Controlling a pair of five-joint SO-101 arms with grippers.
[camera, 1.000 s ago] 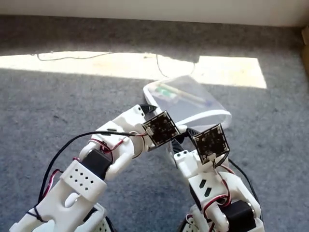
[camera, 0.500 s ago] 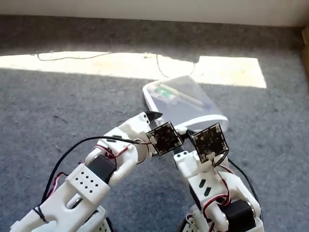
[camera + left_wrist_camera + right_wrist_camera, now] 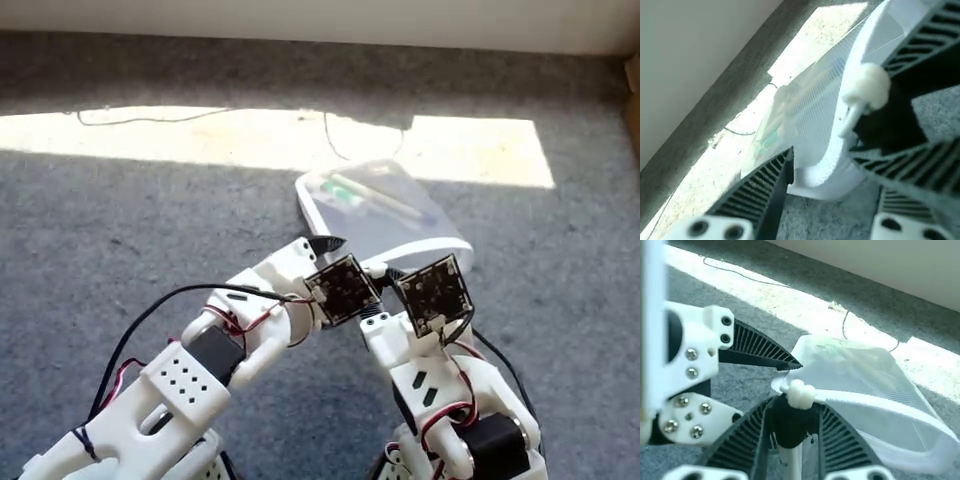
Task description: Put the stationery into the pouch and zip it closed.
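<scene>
Here we have both arms at the pouch [image 3: 385, 215].
From above, it lies on grey carpet [image 3: 150, 220], stationery [image 3: 372, 195] inside. At our left wrist, the left gripper [image 3: 822, 155] stands with jaws apart at its corner. At our right wrist, the right gripper [image 3: 792, 412] is clamped on the white zipper pull [image 3: 799, 391].

I count 1 mesh pouch [image 3: 400, 228], 1 zip pull [image 3: 799, 391], 2 claws: my left claw [image 3: 821, 150] & right claw [image 3: 792, 412]. Inside, approx 2 stationery pcs: 1 pen [image 3: 385, 203], 1 green item [image 3: 343, 197].
</scene>
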